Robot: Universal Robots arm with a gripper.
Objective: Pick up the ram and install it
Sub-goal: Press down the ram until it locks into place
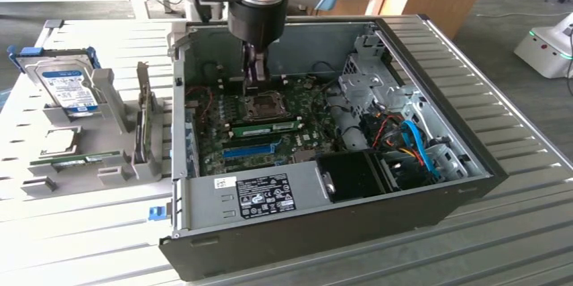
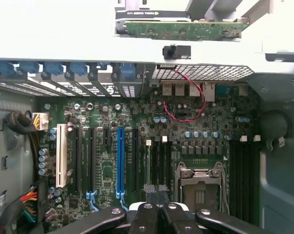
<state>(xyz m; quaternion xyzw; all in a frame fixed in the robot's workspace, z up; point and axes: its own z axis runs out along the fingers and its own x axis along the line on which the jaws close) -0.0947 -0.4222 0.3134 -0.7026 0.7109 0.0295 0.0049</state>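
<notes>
Ram, or at least the green stick nearest the gripper, sits down in the motherboard just beside the CPU socket. Its long axis runs across the exterior view, parallel to the long blue slot, and it looks seated to me, though I can't swear both ends are clicked in. The gripper is clenched with nothing showing between its fingers. It hangs inside the open PC case, just above the socket, with that stick a bit toward the exterior camera from it. In the wrist view the gripper hovers by the black memory slots. Further off, outside the case on the exterior view's left, a grey holder on the bench carries a second green stick standing on its long edge, plus a hard drive. I can't read its blue label or the case sticker.
</notes>
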